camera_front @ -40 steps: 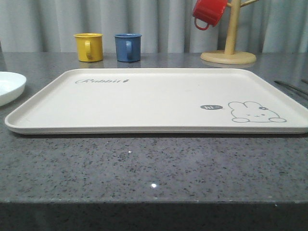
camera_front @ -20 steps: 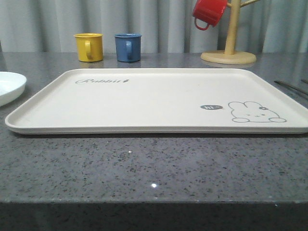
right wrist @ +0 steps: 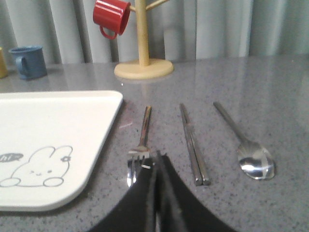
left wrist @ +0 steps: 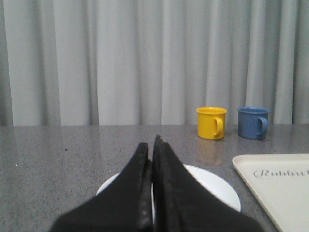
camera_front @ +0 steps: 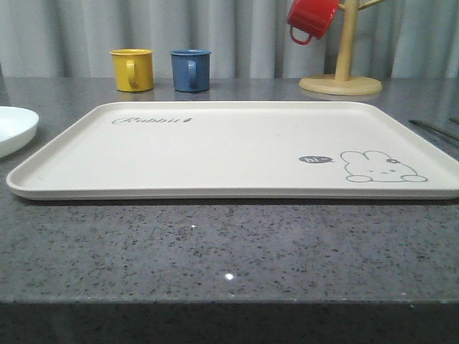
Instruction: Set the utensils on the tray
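Front view
Tray (camera_front: 215, 154): large, flat, cream, rounded corners, low rim; lies on the grey speckled worktop (camera_front: 229, 251), nothing on it.
Print: grey "Rabbit" script near the far left corner, a grey rabbit drawing near the right front.
Plate (camera_front: 13, 129): white, shallow, just left of the tray, cut by the frame edge.
Mugs: yellow mug (camera_front: 133, 69) and blue mug (camera_front: 191, 70) side by side behind the tray; red mug (camera_front: 310, 18) hangs on a wooden stand (camera_front: 341, 75) at the far right.

Left wrist view
Left gripper (left wrist: 153, 145): black fingers pressed together, holding nothing, above the near part of the plate (left wrist: 217, 188).
Tray corner (left wrist: 275, 188): beside the plate, script showing.

Right wrist view
Right gripper (right wrist: 157, 159): fingers closed tip to tip, empty, just over the fork's tines.
Fork (right wrist: 141, 140): slim, shiny, on the worktop just beside the tray's (right wrist: 58, 140) right edge.
Chopsticks (right wrist: 193, 145): flat silver pair, lying together, between fork and spoon.
Spoon (right wrist: 246, 145): oval bowl, farthest from the tray.
Layout: all three lie roughly parallel, apart from one another.
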`<action>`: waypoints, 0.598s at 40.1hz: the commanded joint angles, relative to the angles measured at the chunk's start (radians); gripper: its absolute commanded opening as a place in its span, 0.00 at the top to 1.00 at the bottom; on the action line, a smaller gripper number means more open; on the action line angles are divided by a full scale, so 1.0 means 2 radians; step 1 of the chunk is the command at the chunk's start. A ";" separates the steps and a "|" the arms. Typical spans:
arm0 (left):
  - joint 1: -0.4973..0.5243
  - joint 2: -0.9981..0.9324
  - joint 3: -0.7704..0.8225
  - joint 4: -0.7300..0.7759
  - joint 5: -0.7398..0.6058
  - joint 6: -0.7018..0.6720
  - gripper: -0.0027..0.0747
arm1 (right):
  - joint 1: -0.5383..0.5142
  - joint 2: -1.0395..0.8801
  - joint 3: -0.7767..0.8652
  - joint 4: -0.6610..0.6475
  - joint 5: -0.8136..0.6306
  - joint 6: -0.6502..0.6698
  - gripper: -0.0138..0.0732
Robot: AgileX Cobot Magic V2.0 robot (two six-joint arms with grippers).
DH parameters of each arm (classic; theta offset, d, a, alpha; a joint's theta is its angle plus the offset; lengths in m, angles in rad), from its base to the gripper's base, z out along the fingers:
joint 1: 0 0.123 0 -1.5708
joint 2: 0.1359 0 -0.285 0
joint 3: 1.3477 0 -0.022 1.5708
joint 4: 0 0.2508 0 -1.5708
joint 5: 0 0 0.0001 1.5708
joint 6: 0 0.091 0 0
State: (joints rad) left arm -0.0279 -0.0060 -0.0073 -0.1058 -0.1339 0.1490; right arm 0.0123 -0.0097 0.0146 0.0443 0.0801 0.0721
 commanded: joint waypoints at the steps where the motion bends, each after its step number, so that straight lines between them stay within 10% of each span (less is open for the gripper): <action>1: 0.001 -0.005 -0.048 0.008 -0.034 -0.004 0.99 | -0.004 -0.008 -0.056 -0.001 -0.044 -0.003 0.92; 11: 0.001 0.092 -0.180 0.057 0.101 -0.004 0.99 | -0.004 0.077 -0.227 -0.001 0.103 -0.003 0.92; 24: 0.001 0.200 -0.242 0.057 0.146 -0.004 0.99 | -0.003 0.216 -0.298 -0.001 0.119 -0.003 0.91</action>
State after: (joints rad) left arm -0.0279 0.3674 -0.4540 0.0096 0.2226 0.1490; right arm 0.0123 0.3857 -0.5425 0.0443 0.3819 0.0721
